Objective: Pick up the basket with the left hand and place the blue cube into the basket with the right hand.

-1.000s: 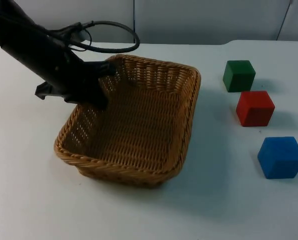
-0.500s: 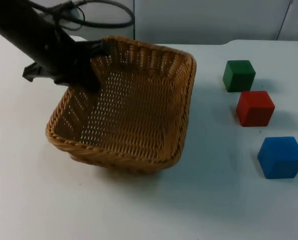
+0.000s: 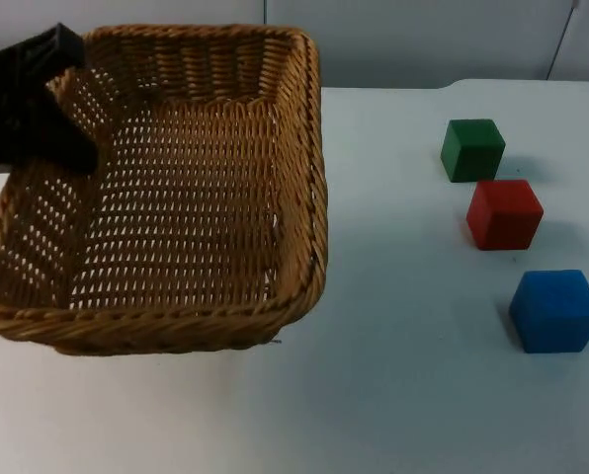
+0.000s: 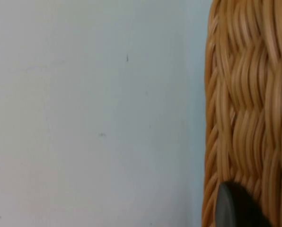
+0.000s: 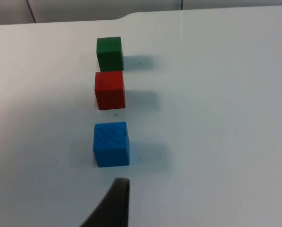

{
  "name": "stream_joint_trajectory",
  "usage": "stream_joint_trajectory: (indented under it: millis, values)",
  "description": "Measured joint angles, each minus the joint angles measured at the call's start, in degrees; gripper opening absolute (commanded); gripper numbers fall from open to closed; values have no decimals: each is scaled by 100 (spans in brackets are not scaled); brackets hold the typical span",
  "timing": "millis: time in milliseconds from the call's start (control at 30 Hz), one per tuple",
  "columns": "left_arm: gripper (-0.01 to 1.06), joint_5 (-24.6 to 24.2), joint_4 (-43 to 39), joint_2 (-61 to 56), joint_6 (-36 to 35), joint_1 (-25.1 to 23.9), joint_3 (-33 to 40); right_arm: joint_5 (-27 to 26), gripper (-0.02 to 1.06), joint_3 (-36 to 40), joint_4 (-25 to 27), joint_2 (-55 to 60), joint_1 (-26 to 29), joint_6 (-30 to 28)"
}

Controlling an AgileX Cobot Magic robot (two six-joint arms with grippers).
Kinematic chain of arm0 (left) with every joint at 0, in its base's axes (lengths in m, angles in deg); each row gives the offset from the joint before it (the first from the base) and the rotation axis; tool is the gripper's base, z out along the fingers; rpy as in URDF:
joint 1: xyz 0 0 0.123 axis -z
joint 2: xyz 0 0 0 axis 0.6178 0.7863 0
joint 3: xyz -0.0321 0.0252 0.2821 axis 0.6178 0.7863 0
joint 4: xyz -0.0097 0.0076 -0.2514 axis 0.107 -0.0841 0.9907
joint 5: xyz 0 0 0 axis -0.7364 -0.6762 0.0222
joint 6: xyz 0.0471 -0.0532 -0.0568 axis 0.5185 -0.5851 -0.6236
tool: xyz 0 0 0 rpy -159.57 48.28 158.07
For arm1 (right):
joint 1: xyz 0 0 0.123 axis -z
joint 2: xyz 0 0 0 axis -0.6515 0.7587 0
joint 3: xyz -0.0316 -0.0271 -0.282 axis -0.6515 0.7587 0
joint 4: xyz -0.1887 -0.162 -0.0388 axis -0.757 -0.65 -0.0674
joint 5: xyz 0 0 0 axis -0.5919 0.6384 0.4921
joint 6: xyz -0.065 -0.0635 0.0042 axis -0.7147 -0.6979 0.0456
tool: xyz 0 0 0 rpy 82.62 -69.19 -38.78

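While the left claw is clamped on the basket at its left rim, one finger inside the wall and the other outside it, the basket hangs raised above the white counter, large in the top view and with nothing in it. Seen from the left wrist, a black fingertip presses on the woven rim, with the bare counter beside it. To the right of the basket, well apart from it, three cubes stand in a row on the counter: the green cube farthest back, the red cube just in front of it, and the blue cube nearest the front edge. None of them touches another. From the right wrist the same row appears, green, red and blue, with a fingertip of the right claw hanging above the counter just short of the blue cube and clear of it. How wide the right claw stands I cannot tell, and it holds nothing that can be seen.
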Motion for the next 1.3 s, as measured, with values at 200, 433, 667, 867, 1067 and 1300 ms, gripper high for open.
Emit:
stream_joint_trajectory:
  millis: [200, 433, 667, 867, 1067, 1300]
  values:
    - [0, -137, 20, -667, 154, -101, 654, 0, 104, 0, 0, 0, 0, 0]
    - [0, -15, -108, -706, 21, -101, 945, 0, 104, 0, 0, 0, 0, 0]
    - [0, 317, -175, -706, -297, -101, 945, 44, 104, -182, 69, 427, 0, -81]
    - [0, 317, -210, -706, -308, -101, 945, 5, 103, -622, 602, 1388, 0, -258]
    - [0, 317, -220, -706, -308, -101, 945, -163, 103, -811, 750, 2255, 0, -306]
    - [0, 317, -293, -706, -308, -101, 945, -888, 103, -1029, 1396, 3782, 0, -853]
